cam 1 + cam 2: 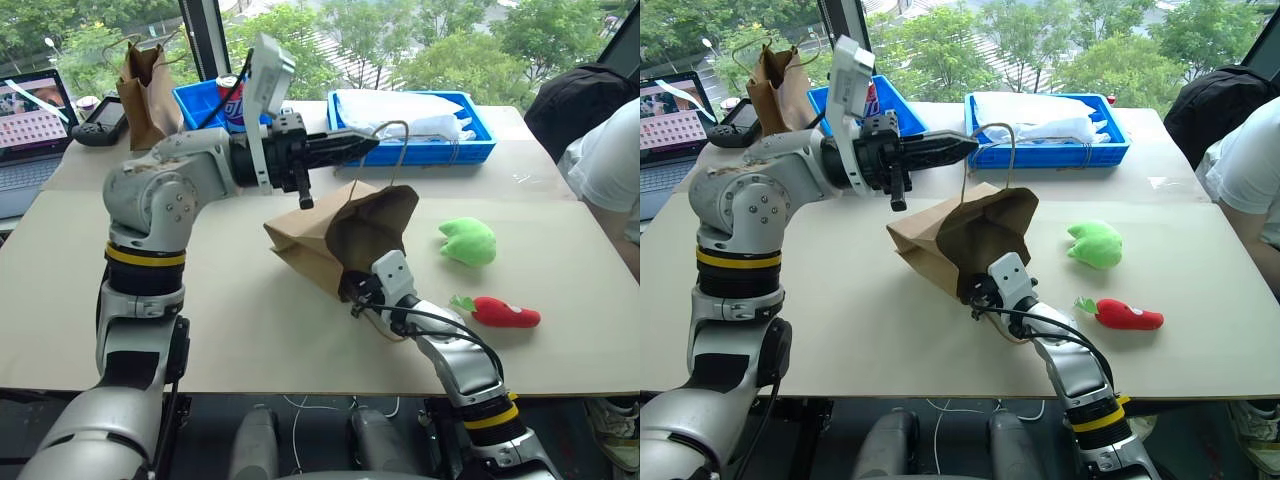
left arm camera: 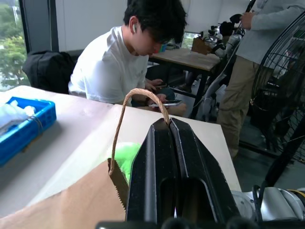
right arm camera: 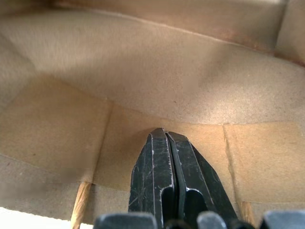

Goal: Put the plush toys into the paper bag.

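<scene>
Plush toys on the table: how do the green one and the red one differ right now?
Colour and shape: the green plush toy is lime, rounded and lobed; the red plush toy is long and chili-like with a green tip.
Place: the green one lies farther from the robot, closer to the paper bag; the red one lies nearer the table's front edge.
Size: the green looks bulkier, the red slimmer.
Shared: both lie on the table, outside the bag, untouched.

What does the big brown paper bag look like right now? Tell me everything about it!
The paper bag is light-brown kraft paper, creased, lying tilted on the table with its dark mouth facing the robot. The left gripper is shut on one looped cord handle, holding it above the bag. The right gripper, shut, is inside the mouth against the paper. Both plush toys lie outside it.
</scene>
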Motion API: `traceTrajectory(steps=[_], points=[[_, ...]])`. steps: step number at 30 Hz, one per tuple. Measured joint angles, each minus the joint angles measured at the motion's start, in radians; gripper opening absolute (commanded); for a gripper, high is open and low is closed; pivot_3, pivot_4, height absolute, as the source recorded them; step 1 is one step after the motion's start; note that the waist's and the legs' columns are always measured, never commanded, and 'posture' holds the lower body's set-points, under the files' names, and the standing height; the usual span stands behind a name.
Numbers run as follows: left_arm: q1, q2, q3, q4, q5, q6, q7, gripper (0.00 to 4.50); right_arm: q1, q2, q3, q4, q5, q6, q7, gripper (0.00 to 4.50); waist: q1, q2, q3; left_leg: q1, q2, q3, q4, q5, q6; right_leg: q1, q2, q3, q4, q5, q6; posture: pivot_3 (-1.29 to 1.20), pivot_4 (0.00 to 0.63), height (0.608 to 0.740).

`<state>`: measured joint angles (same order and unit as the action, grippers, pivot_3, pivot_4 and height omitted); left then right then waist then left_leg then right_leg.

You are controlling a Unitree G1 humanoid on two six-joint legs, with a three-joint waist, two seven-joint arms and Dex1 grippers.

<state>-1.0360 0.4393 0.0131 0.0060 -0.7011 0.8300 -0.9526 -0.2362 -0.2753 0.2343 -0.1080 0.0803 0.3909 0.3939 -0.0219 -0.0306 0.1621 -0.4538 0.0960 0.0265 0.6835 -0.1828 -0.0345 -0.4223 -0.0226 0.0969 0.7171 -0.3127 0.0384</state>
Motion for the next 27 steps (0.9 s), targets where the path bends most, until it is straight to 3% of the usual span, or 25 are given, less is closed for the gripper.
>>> traceTrajectory(steps=[17,25,27], points=[[-0.02,0.083,-0.076,-0.089,0.114,-0.135,-0.088,0.0,-0.005,-0.041,-0.008,-0.05,-0.009,0.075,0.042,0.02,0.008,0.0,0.0,-0.001,0.0,0.0,0.0,0.0,0.0,0.0,0.0,0.0,0.0,0.0,0.0,0.0,0.15,0.676],[0.096,0.076,-0.075,-0.073,0.147,-0.175,-0.083,0.0,0.008,-0.081,-0.092,-0.199,0.098,0.23,0.105,0.02,0.009,0.0,0.0,-0.005,-0.001,0.0,0.0,0.0,0.0,-0.003,0.0,0.0,0.0,0.0,0.0,0.0,0.15,0.676],[0.094,0.066,-0.069,-0.068,0.147,-0.18,-0.081,0.0,-0.018,-0.114,-0.139,-0.277,0.16,0.29,0.132,0.6,0.009,0.0,0.0,-0.005,-0.001,0.0,0.0,0.0,0.0,-0.003,0.0,0.0,-0.001,0.0,0.0,0.0,0.15,0.676]])
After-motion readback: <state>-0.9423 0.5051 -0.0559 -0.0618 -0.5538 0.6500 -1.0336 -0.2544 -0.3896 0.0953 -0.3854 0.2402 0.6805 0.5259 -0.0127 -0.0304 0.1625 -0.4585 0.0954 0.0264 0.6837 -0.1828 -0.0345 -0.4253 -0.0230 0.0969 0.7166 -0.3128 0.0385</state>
